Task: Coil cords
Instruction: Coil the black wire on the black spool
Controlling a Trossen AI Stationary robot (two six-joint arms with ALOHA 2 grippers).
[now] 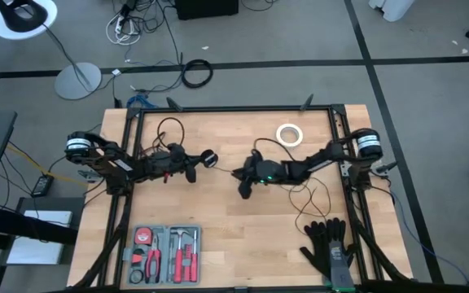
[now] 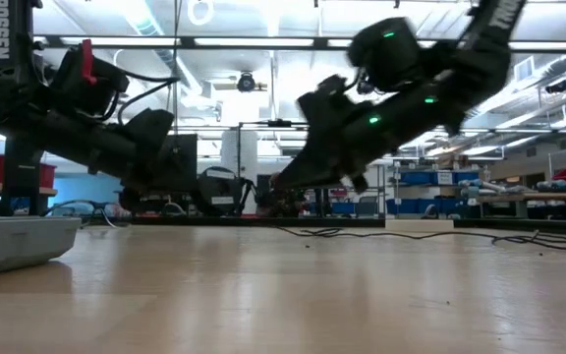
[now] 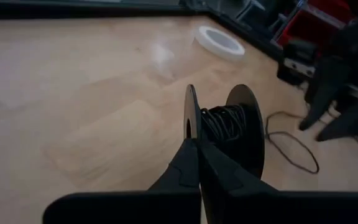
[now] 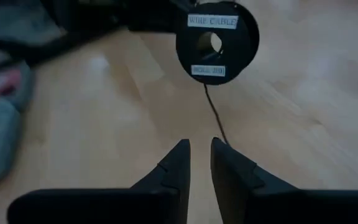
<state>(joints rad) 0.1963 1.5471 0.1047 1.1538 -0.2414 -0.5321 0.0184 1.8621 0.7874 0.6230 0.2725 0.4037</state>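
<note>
The left gripper, fingers pinched together on one flange of the black wire spool, holds it near mid-table, so winding looks under way. Across from it the right gripper stands slightly apart and empty (the thin black cord trails from the spool towards it). Next it must pinch that cord and feed it on.

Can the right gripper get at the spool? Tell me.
Probably yes: the spool, held by the shut left gripper, faces the slightly open right gripper with only bare table and thin cord between.
</note>
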